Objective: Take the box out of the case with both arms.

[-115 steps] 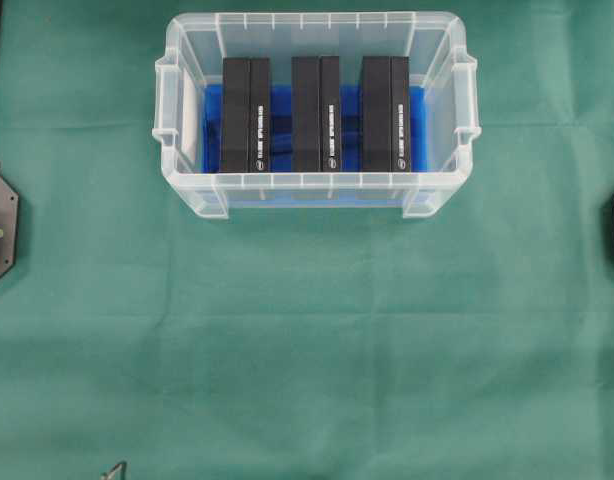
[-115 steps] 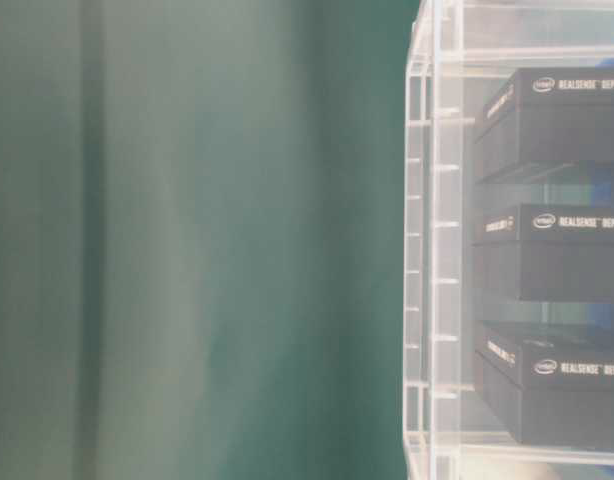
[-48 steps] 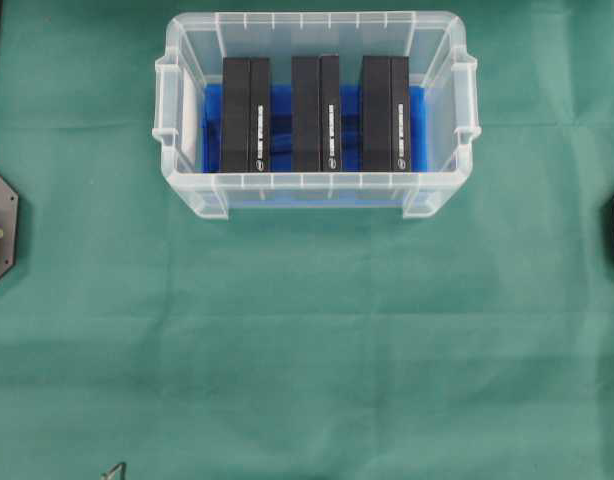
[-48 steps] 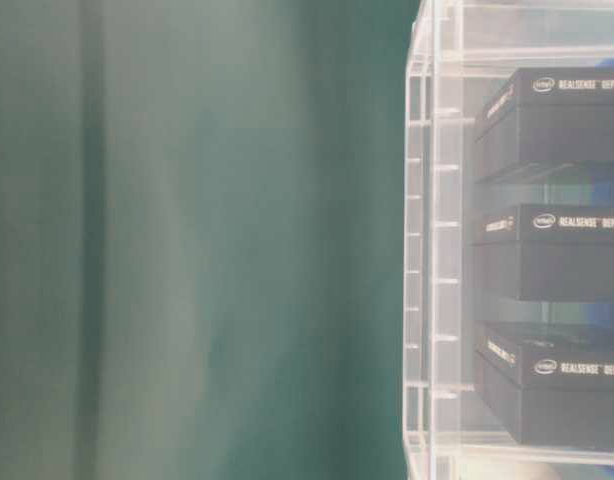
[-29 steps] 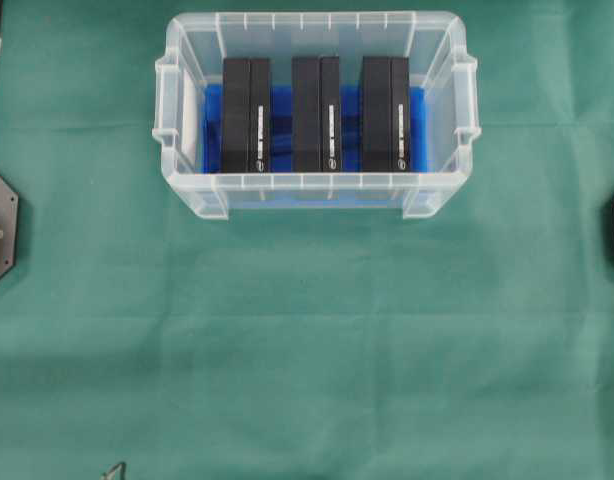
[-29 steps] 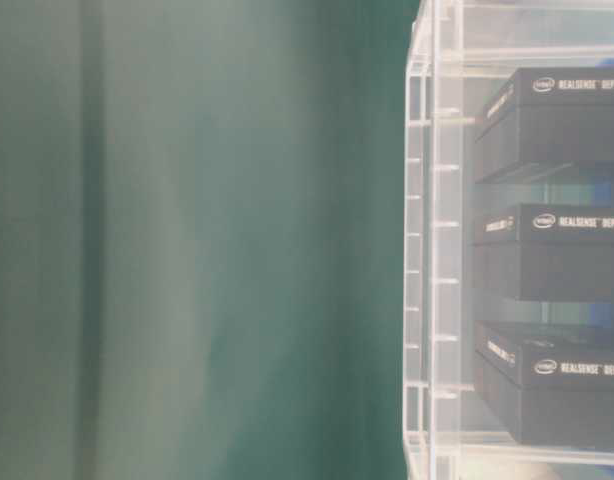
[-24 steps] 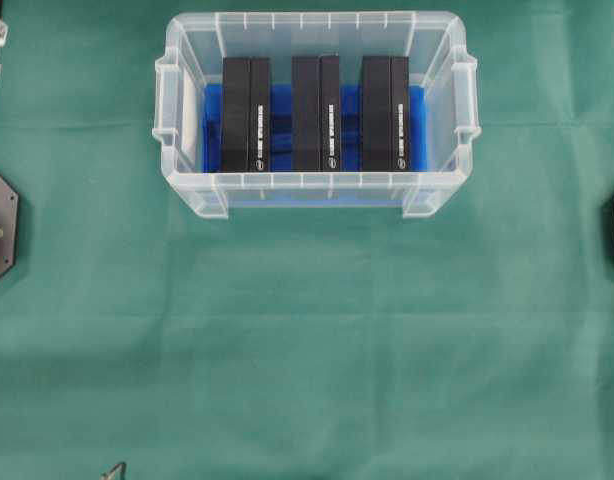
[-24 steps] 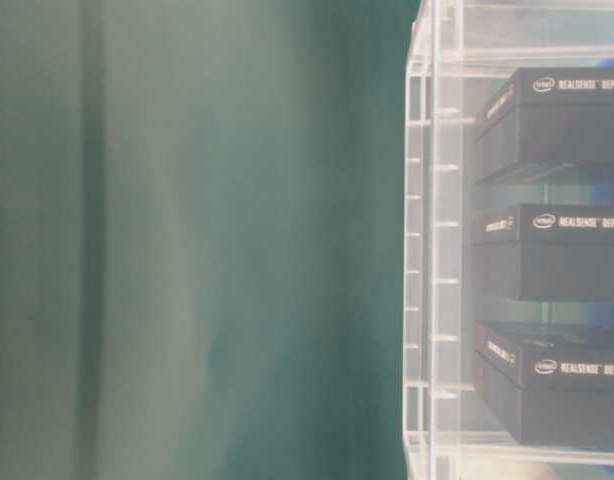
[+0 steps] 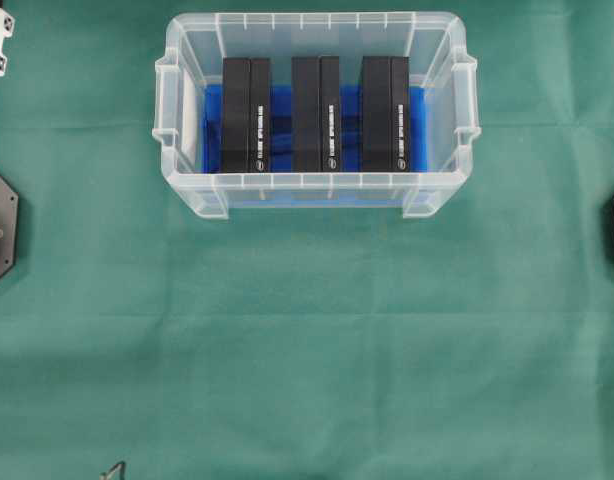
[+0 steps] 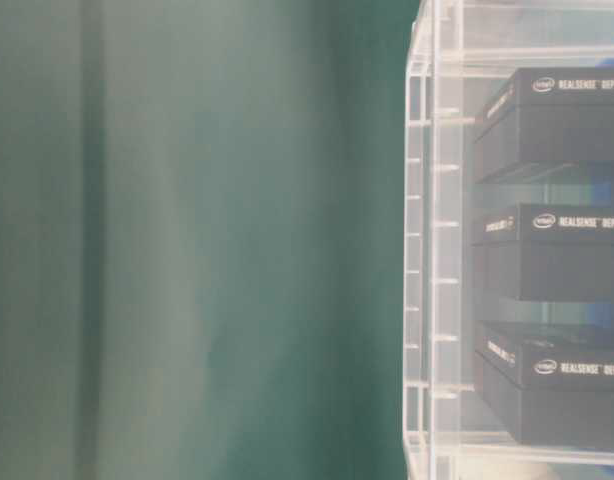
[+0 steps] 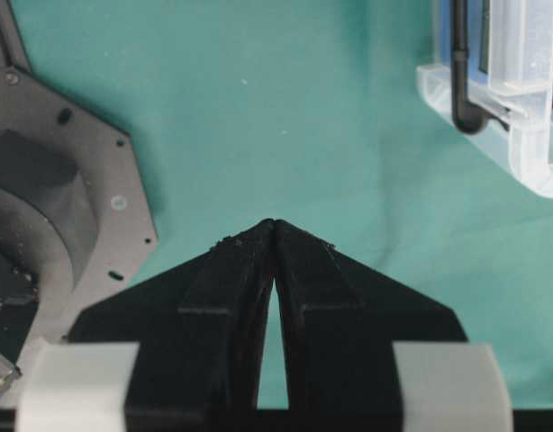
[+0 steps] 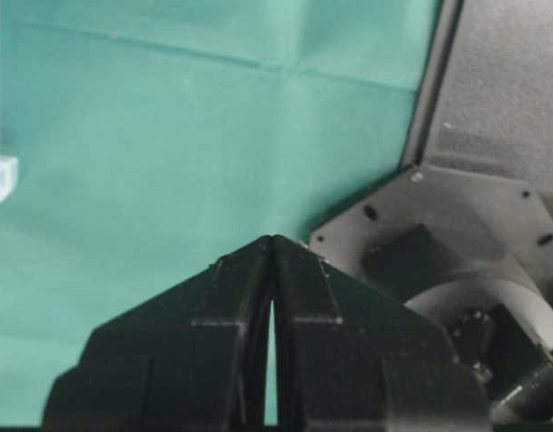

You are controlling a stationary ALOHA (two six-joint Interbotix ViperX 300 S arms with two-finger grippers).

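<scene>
We find three black boxes standing on edge, side by side, inside the case [image 9: 315, 110]: the left box [image 9: 246, 114], the middle box [image 9: 316, 113] and the right box [image 9: 385, 113]; each rests on the blue sheet [image 9: 279, 105] lining the bottom, with narrow gaps between them; which one is meant to come out we cannot tell. The case sits toward the far side of the green cloth [image 9: 307, 340]; in the table-level view its clear wall shows the white lettering on the boxes.

Outward from there, our left gripper [image 11: 275, 225] has its tips pressed together on nothing, hanging over bare cloth with a corner of the case off to its upper right; our right gripper [image 12: 273, 241] is likewise clenched and empty, the case only a sliver at the left edge of its view; both are well apart from the boxes.

So we judge the task barely begun: no box touched or lifted; approach, opening, grasp from both sides and lift all remain.
</scene>
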